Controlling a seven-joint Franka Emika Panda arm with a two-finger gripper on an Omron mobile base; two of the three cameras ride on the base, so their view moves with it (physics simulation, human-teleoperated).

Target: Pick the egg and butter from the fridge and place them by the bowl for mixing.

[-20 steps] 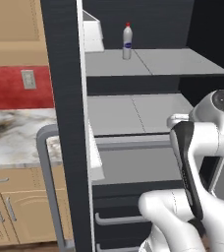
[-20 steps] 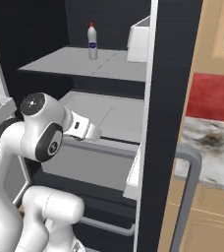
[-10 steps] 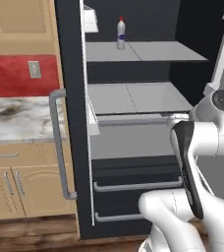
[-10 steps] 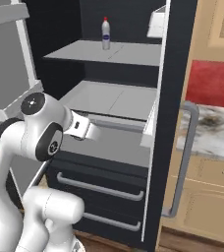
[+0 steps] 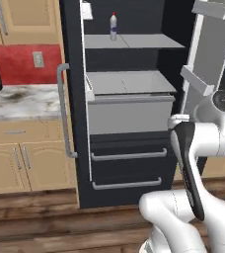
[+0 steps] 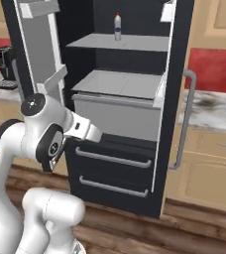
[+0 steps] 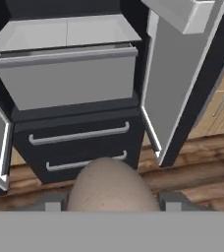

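A kitchen of tan wooden cabinets (image 5: 16, 158) and a marbled counter (image 5: 25, 99) under a red backsplash surrounds the black fridge (image 6: 120, 163), which stands with both doors swung open over a wood floor. A white bottle (image 5: 113, 26) stands near the back of the fridge's top shelf. The egg (image 7: 110, 186), brownish and speckled, sits between the fingers of the gripper (image 7: 109, 201), which is part closed around it; the fingertips themselves are mostly hidden, so contact is likely but not plain.
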